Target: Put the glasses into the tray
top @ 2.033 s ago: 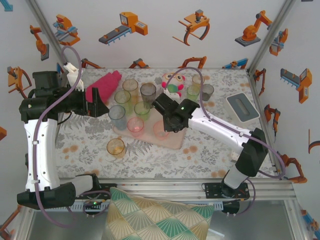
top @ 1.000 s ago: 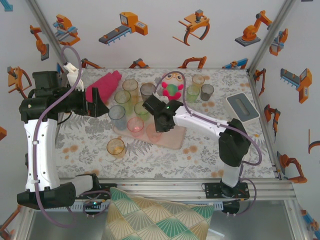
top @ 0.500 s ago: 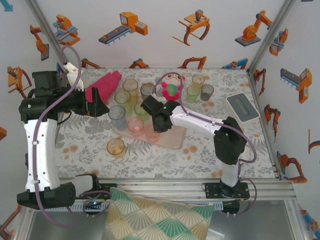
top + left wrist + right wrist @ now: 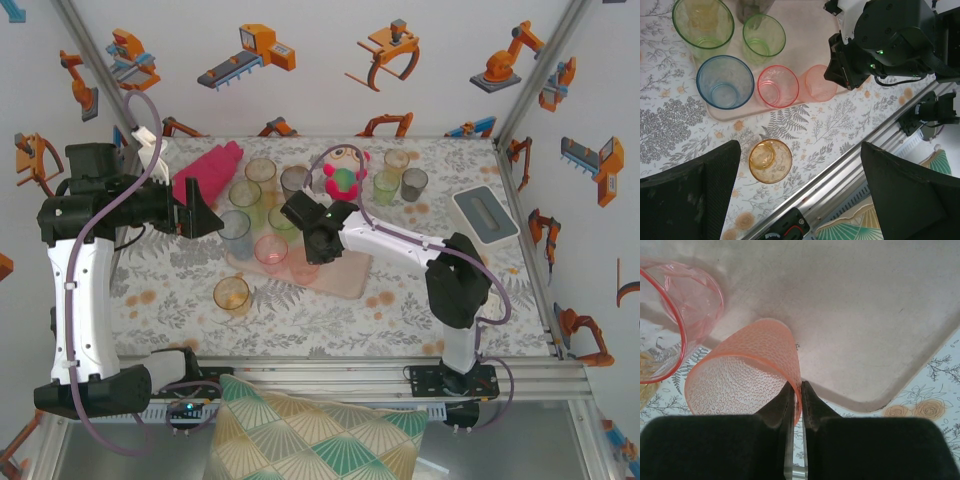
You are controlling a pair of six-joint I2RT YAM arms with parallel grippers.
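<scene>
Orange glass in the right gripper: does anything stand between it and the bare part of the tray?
Nothing visible does. The right gripper pinches the orange glass by its wall, tilted above the tray near its edge. The pink glass stands to one side, with bare tray just beyond.

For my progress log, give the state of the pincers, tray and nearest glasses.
Flat beige-pink rimmed tray, partly loaded.
Orange dimpled translucent tumbler, tilted at tray edge.
Right pincer, shut on its rim.
Left pincer, open, empty.
Pink translucent tumbler, upright on tray.
Blue translucent tumbler, upright on tray.
Amber translucent tumbler, upright off tray.
</scene>
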